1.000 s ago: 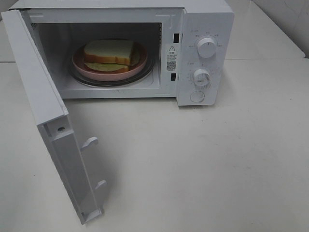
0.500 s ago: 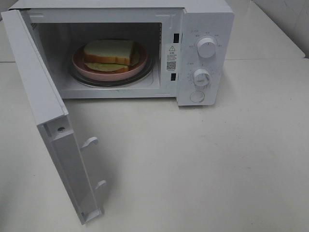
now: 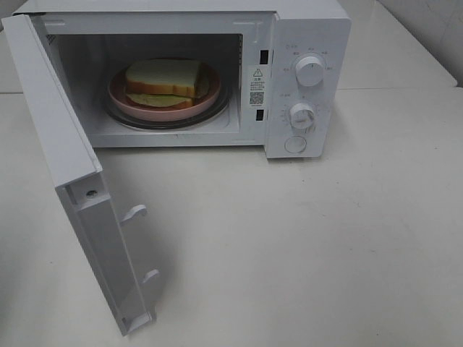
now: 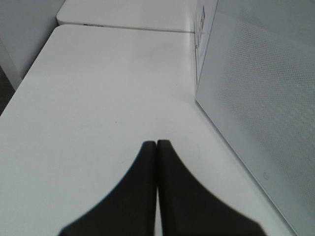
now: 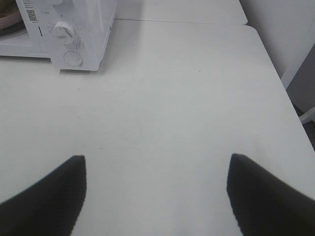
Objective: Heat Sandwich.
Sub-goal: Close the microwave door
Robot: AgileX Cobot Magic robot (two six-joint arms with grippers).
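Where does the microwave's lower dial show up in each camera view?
Exterior high: lower dial on the panel, right of the cavity.
Left wrist: not in it; only the open door shows.
Right wrist: lower dial on the panel, just above the round button.
Shared landmark: that round button, seen in exterior high too.

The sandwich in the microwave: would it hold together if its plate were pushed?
Likely soft: the sandwich shows thick, spongy-looking bread. Its slices are only stacked, so the top one might slide. The pink plate looks smooth and could skid.
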